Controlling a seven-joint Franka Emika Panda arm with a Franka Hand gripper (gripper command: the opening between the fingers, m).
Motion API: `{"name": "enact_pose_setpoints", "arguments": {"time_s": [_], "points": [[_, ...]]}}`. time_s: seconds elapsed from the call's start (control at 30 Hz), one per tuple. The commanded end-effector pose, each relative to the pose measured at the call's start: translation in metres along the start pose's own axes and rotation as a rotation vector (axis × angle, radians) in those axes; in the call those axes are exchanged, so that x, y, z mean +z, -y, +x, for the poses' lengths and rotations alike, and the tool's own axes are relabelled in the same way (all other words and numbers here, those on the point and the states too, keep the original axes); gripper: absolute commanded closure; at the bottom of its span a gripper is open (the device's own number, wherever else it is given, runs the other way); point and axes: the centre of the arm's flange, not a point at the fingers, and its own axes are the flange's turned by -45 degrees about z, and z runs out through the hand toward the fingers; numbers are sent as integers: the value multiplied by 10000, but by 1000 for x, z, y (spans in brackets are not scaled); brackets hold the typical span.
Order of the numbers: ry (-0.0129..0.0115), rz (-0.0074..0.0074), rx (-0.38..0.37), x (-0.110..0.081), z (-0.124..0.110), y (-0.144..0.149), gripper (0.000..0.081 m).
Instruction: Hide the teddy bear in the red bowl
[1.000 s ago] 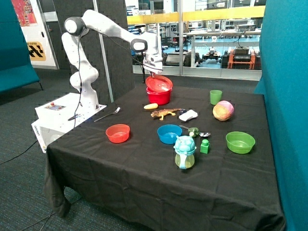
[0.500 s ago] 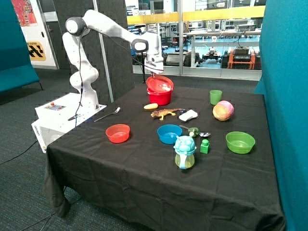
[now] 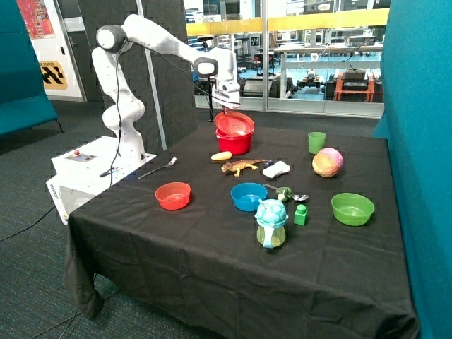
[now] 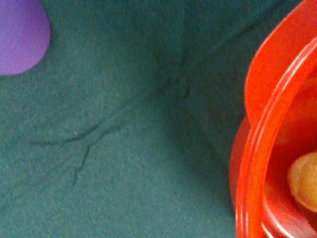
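Note:
The deep red bowl (image 3: 234, 143) stands at the far side of the black-clothed table (image 3: 212, 254). A flat red plate (image 3: 234, 123) lies on top of it like a lid, slightly tilted. My gripper (image 3: 227, 106) hangs right at the plate's far rim. In the wrist view the plate's rim (image 4: 267, 74) overlaps the bowl's wall (image 4: 237, 163), and a tan rounded lump, the teddy bear (image 4: 304, 181), shows inside the bowl under the plate. The bear is hidden in the outside view.
In front of the bowl lie a yellow piece (image 3: 221, 156), a toy lizard (image 3: 242, 167) and a white object (image 3: 276, 169). Nearer stand an orange-red small bowl (image 3: 173, 195), a blue bowl (image 3: 248, 196), a green bowl (image 3: 352, 208), a light-blue toy (image 3: 271, 222), a green cup (image 3: 316, 142) and a ball (image 3: 327, 162).
The plate still lies tilted on the red bowl. My gripper has stayed in place.

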Motion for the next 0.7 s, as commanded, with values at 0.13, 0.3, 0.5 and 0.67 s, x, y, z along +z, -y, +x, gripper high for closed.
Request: {"name": "enact_pose_setpoints", "arguments": {"time_s": [0.13, 0.3, 0.5, 0.67], "points": [[-28, -13, -130, 2, -1, 7, 13], [-28, -13, -116, 2, -1, 8, 7], [-28, -13, -58, 2, -3, 7, 6], [-29, -13, 167, -2, -6, 1, 27]]}}
